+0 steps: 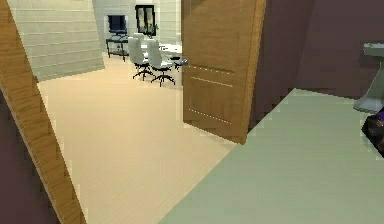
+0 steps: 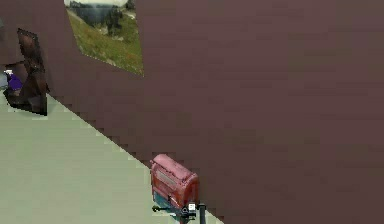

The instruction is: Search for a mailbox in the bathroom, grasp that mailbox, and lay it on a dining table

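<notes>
Mailbox (image 2: 174,180): a red, round-topped box low in the arm side view, at the line where the grey-green floor (image 2: 60,170) meets the dark plum wall (image 2: 270,100). Just under it in that view sits the gripper (image 2: 181,211), its dark body close to the bottom edge. Whether the box hangs from the gripper or stands on the floor behind it cannot be told, so I cannot tell whether the gripper holds anything. Nor do the pictures show how its 2 fingers are set.

I judge the step in hand to lie where grasp meets carry. To do it well, the box should be confirmed lifted clear of both floor and wall before the base drives or turns.

The way out shows in the forward view. A wooden door (image 1: 222,70) stands swung open, with beige floor (image 1: 110,130) beyond it. White chairs (image 1: 152,58) stand in the far room, where the dining table probably is, though it is too small to make out.

With the box out to the side, drawing the arm in before the doorway would likely keep it from clipping the door's edge or the near frame (image 1: 30,130). The pale fixture (image 1: 374,88) at that view's right edge also wants a wide berth.

No label or writing can be read on the mailbox. The landscape picture (image 2: 105,35) on the wall shows no lettering either.
</notes>
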